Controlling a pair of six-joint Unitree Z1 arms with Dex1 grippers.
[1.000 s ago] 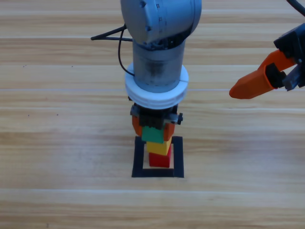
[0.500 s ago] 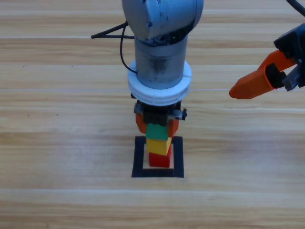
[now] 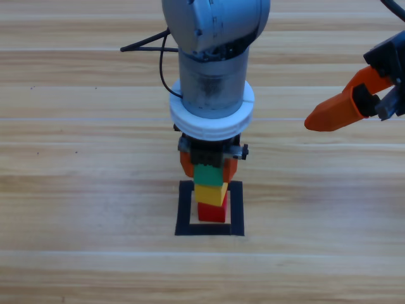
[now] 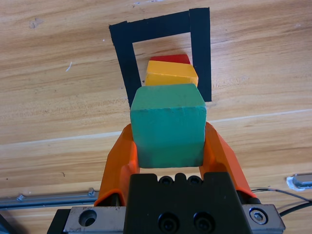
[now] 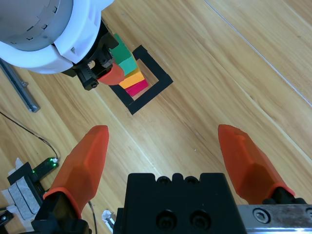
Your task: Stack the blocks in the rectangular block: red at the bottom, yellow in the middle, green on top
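The red cube point(image 3: 212, 213) stands inside the black tape frame point(image 3: 185, 209), with the yellow cube point(image 3: 211, 194) on top of it, turned slightly. The green cube point(image 3: 207, 174) is held over the yellow one. My left gripper point(image 3: 207, 167) comes down from above, shut on the green cube. In the left wrist view its orange jaws press both sides of the green cube point(image 4: 168, 122). My right gripper point(image 3: 335, 113) hangs at the right edge, well away from the stack. Its jaws are wide open and hold nothing point(image 5: 163, 129).
A black cable point(image 3: 142, 47) runs behind the left arm. The wrist views show a metal rail point(image 4: 44, 199) and a small device with a green light point(image 5: 41, 168) beside the arms' bases.
A second ago the left gripper shifted slightly right and back, bringing the green cube in line over the yellow one. It has held still for the last half second. The right arm has not moved.
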